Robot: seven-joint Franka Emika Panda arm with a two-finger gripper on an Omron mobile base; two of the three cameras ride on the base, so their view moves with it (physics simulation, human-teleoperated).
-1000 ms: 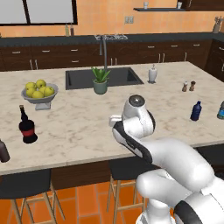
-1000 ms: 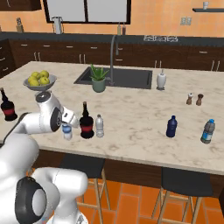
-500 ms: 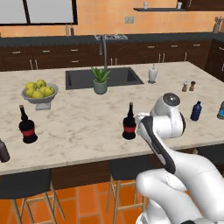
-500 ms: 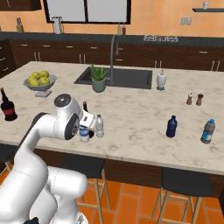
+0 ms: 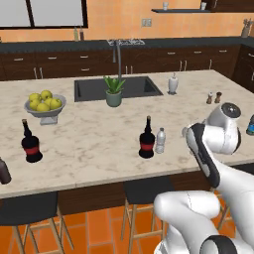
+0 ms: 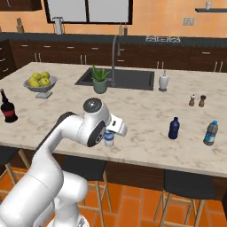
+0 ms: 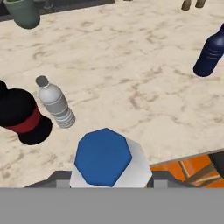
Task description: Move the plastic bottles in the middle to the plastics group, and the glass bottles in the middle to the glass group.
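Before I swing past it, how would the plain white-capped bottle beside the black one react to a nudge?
The white-capped bottle is tall on a narrow base, so it would probably tip easily. It looks clear and thin-walled, so it is likely light. Once down, its round body could roll across the smooth counter or knock the black bottle close beside it.

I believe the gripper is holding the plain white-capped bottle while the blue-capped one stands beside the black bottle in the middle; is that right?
Not quite: they are swapped. The hand view shows the blue-capped bottle at the gripper, while the white-capped bottle stands beside the black bottle in the middle of the counter. The gripper is actually holding the blue-capped one.
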